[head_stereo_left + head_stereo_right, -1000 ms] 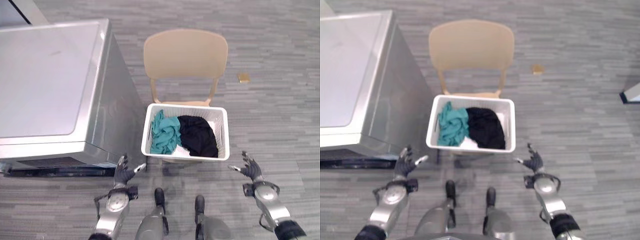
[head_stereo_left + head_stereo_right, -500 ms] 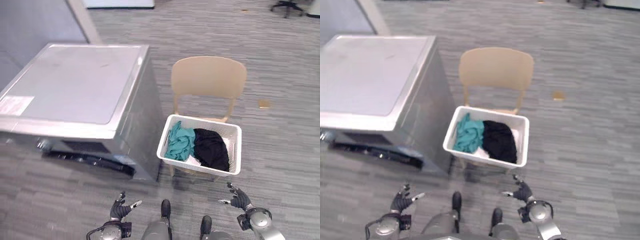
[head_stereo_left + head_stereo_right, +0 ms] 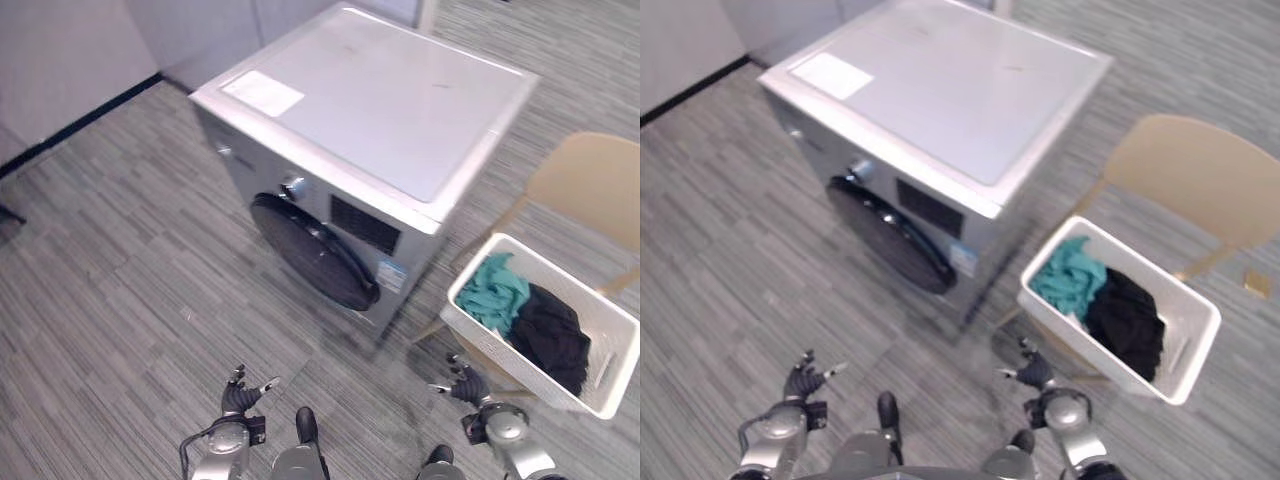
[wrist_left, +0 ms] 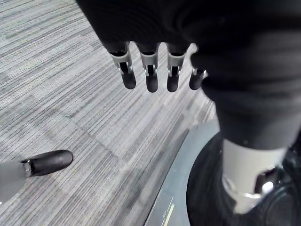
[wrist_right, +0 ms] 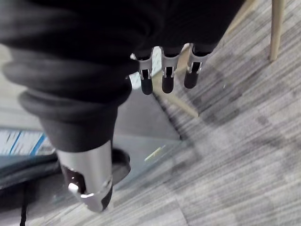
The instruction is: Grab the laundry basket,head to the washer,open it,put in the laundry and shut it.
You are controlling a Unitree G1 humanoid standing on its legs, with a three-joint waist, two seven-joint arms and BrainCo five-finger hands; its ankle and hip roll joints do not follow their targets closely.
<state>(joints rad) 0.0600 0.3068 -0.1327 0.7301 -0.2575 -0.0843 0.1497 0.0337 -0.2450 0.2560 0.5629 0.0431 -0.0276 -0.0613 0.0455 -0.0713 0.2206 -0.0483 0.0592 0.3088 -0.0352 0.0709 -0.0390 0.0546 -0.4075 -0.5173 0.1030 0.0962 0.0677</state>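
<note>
A white laundry basket (image 3: 610, 340) holding teal cloth (image 3: 495, 298) and black cloth (image 3: 548, 335) rests on a tan chair (image 3: 598, 175) at the right. A silver washer (image 3: 385, 115) with a shut round dark door (image 3: 312, 252) stands in the middle. My left hand (image 3: 241, 395) hangs low over the floor, open and holding nothing. My right hand (image 3: 466, 382) hovers open just short of the basket's near end, apart from it. In the wrist views the left hand's fingers (image 4: 149, 70) and the right hand's fingers (image 5: 167, 70) are straight.
Grey striped carpet (image 3: 120, 280) stretches in front of the washer. A wall with a dark baseboard (image 3: 70, 120) runs along the far left. The chair's legs (image 5: 275, 28) stand on the carpet near my right hand.
The whole picture has swung: the camera has turned, so the washer's front and door now show and the basket sits far right. Both hands stay low and open.
</note>
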